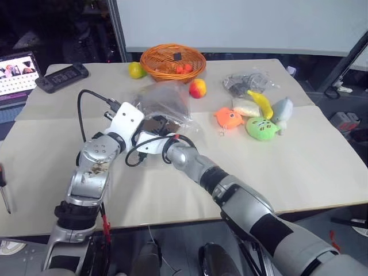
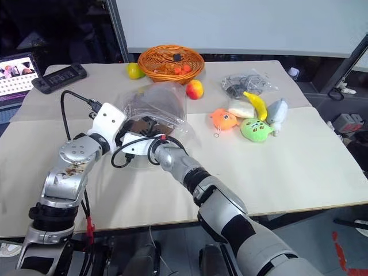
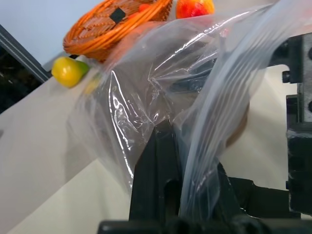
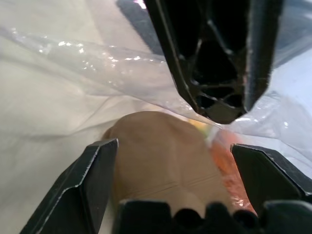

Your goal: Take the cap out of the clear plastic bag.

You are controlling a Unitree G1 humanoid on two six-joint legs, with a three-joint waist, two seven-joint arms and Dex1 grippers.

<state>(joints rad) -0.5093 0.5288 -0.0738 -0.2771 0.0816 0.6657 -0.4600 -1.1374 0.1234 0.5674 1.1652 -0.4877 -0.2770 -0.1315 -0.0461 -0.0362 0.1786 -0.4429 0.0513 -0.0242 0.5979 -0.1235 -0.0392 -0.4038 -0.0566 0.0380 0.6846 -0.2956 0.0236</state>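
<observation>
The left claw [image 3: 195, 204] pinches the clear plastic bag [image 1: 164, 100] by its mouth on the worktop [image 1: 322, 155], while the right claw [image 4: 170, 180], jaws spread wide, reaches inside toward the cap [image 4: 161, 146]. Next, it must likely close on the fabric and withdraw.

Wicker basket [image 1: 172, 62], plush toys [image 1: 261, 128], laptop [image 1: 17, 75]

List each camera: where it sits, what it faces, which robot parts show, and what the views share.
Left and right eye views: on the head, looking down over the table; both arms show.
Left wrist view: along the shut left gripper pinching the clear plastic bag.
Right wrist view: along the open right gripper, facing the cap inside the bag.
Shared: bag in all; wicker basket in eye and left wrist views.
</observation>
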